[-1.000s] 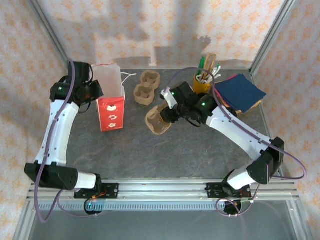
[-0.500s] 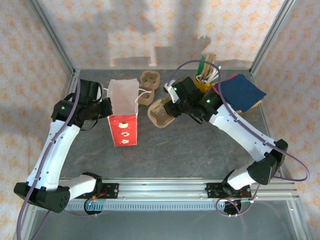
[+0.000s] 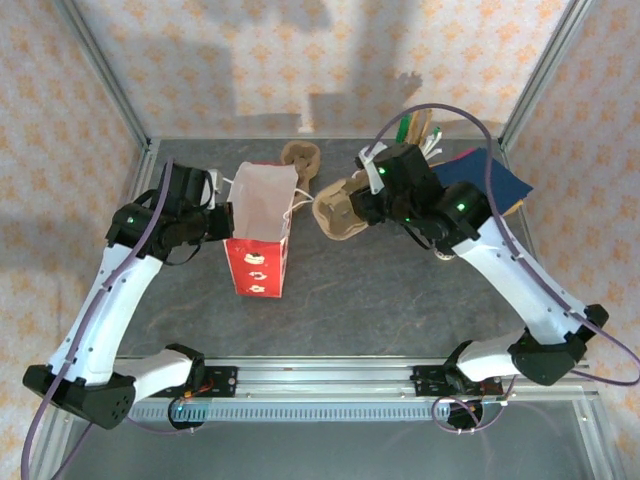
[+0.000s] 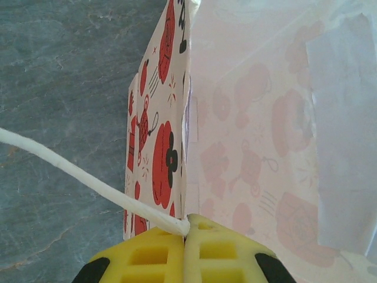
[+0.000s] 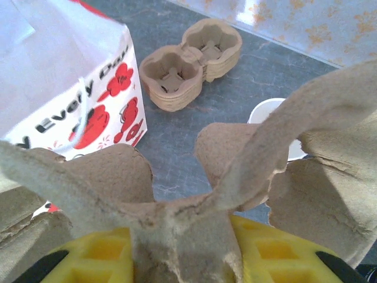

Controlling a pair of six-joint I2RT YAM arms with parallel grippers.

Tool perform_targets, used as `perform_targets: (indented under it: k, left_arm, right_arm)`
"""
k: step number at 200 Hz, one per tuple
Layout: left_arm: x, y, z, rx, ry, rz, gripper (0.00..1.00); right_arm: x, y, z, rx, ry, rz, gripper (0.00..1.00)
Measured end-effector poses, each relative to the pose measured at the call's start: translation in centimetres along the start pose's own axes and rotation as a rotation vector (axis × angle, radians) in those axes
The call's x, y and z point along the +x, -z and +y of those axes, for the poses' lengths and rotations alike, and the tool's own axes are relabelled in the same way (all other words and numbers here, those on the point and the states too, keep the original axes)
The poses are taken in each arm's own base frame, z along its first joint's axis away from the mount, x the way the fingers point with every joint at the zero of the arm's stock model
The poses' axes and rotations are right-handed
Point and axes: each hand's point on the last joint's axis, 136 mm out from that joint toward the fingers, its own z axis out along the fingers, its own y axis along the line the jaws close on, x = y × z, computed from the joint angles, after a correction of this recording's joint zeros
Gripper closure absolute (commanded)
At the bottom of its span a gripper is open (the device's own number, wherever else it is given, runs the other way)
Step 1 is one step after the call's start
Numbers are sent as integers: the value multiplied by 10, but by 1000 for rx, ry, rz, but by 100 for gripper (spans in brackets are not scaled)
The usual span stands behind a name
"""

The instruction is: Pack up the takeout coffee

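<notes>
Grey table (image 3: 400, 300) (carrier stack (image 5: 191, 62) atop)

One bag (image 3: 262, 215). One held carrier (image 3: 338, 205) just right of the bag, and one stack of carriers (image 3: 300, 157) behind the bag. One white cup (image 5: 266, 111). One bunch of stirrers (image 3: 418, 128) and one blue napkin pile (image 3: 497, 178), both well right of the bag.

Bare front table (image 3: 400, 290) is free; bag (image 3: 258, 262) and right claw's (image 3: 357, 206) carrier (image 3: 335, 212) crowd the middle.

The left arm (image 3: 105, 300) and right arm (image 3: 520, 275) are wearing white shells with black joint housings, and green lights (image 3: 133, 212) are glowing on both. Purple cables (image 3: 440, 108) are trailing along them. The left end effector (image 4: 185, 233) and right end effector (image 5: 179, 250) are showing yellow, square-recessed fingers (image 4: 147, 254).
</notes>
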Motion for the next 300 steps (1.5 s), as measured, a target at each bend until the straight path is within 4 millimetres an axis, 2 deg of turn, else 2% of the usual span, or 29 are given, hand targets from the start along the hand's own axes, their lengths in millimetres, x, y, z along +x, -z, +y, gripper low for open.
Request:
perform_targets:
  k: [35, 77, 97, 129, 163, 209, 228, 269, 300]
  left_arm:
    - [4, -11, -8, 9, -54, 35, 100]
    - [15, -13, -30, 55, -142, 65, 100]
    - [18, -13, -44, 98, -179, 67, 100]
    - [17, -15, -55, 151, -215, 49, 100]
    - [17, -17, -63, 201, -246, 35, 100]
    - [21, -20, -69, 252, -278, 13, 100]
    - [23, -20, -71, 273, -288, 10, 100]
    - [23, -17, -76, 301, -311, -3, 100]
    - [23, -18, -76, 306, -318, -5, 100]
  right_arm:
    - [-12, 17, 0, -9, -29, -33, 67]
    - [-54, 45, 9, -66, -55, -130, 67]
    - [-62, 43, 18, -101, -52, -132, 67]
    - [-68, 22, 37, -178, -43, -93, 67]
    - [-60, -4, 62, -288, -34, -28, 68]
    - [-27, -30, 90, -437, -13, 82, 67]
    - [-18, -34, 97, -478, 0, 112, 68]
    - [-14, -42, 107, -540, 16, 107, 68]
    - [13, -61, 109, -543, 17, 177, 68]
